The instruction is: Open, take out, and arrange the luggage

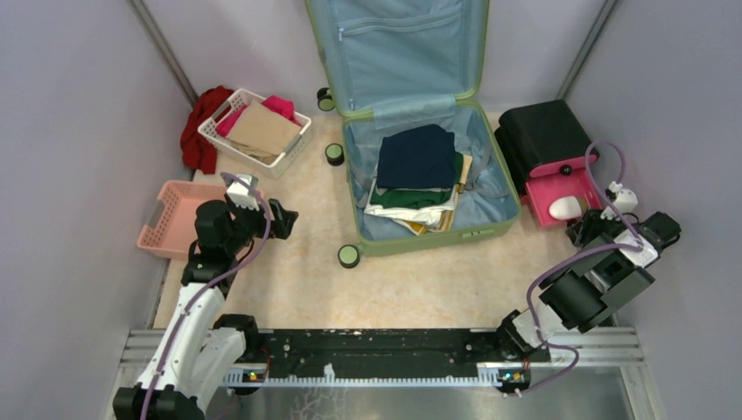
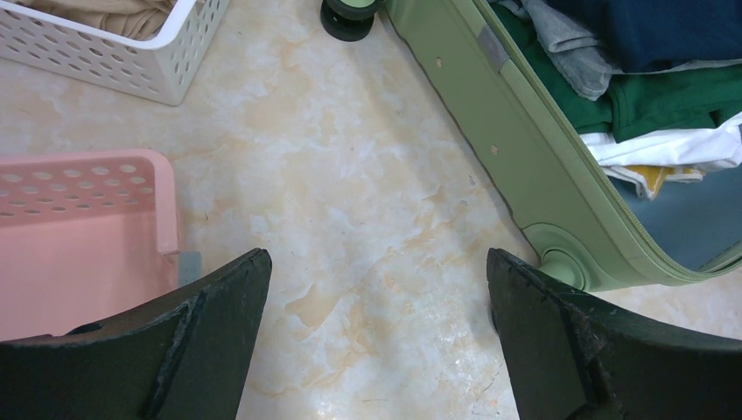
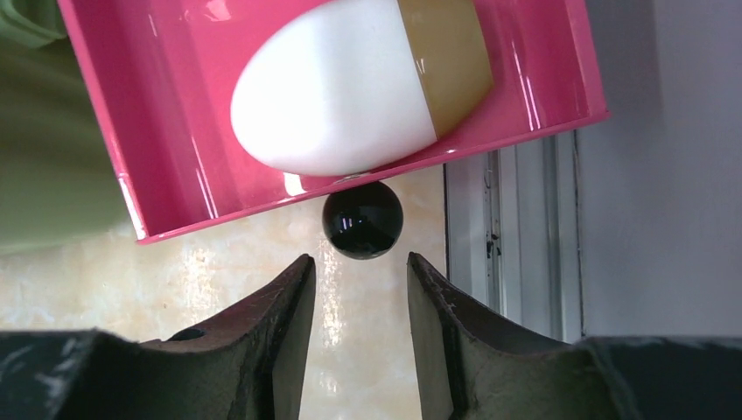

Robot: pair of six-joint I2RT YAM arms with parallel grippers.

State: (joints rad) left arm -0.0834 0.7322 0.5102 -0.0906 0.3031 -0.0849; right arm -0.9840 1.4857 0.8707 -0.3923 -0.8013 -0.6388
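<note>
Our right gripper (image 3: 359,262) has its fingers a narrow gap apart and holds nothing. A glossy black ball knob (image 3: 362,220) sits just beyond the tips at 12 o'clock in the wrist view, apart from them. The knob belongs to a shiny pink plastic drawer (image 3: 175,131), in which lies a white egg-shaped object with a tan band (image 3: 332,96). A black box-shaped case (image 1: 542,131) sits on top of the drawer. Our left gripper (image 2: 376,258) has its fingers spread wide over bare marbled beige floor (image 2: 350,175), gripping nothing. Beside it at 9 o'clock is a pink perforated plastic basket (image 2: 79,227). Seen from above, the large sage-green hard-shell luggage (image 1: 420,238) lies open in the middle, at 2 o'clock from the left gripper and 10 o'clock from the right. Its blue-lined lid (image 1: 411,52) stands up against the far wall. Inside it, a folded navy garment (image 1: 418,156) tops dark green (image 1: 411,198) and white folded clothes. Small marks on the luggage's near wall are too small for us to read. A black-and-green caster wheel (image 1: 348,255) stands at its near left corner. At 10 o'clock from the luggage, a white perforated basket (image 1: 293,144) holds tan cloth (image 1: 262,129) and magenta cloth (image 1: 280,107). A red garment (image 1: 199,131) is heaped just beside it at 9 o'clock.
</note>
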